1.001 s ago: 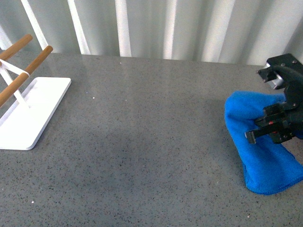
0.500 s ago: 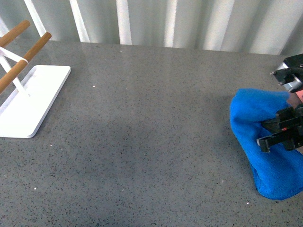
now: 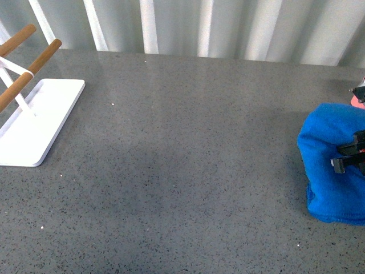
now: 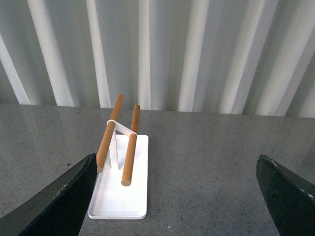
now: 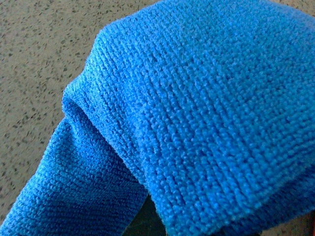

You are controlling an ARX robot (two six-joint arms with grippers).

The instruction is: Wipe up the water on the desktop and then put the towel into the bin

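Note:
The blue towel [image 3: 328, 171] hangs bunched at the far right of the grey speckled desktop [image 3: 182, 171], its lower end touching the surface. My right gripper [image 3: 349, 160] is shut on the towel and is mostly cut off by the front view's edge. The towel [image 5: 187, 108] fills the right wrist view and hides the fingers there. A sliver of the salmon-pink bin [image 3: 359, 100] shows just behind the towel. My left gripper [image 4: 172, 206] is open above the desktop [image 4: 206, 162], with nothing between its fingers [image 4: 54, 201]. I cannot make out any water.
A white rack base [image 3: 34, 125] with two wooden bars [image 3: 31, 71] stands at the far left, and the rack [image 4: 120, 191] also shows ahead of the left gripper. A ribbed white wall [image 3: 199, 25] runs along the back edge.
My right gripper has carried the towel a little further to the right. The towel is now more bunched.

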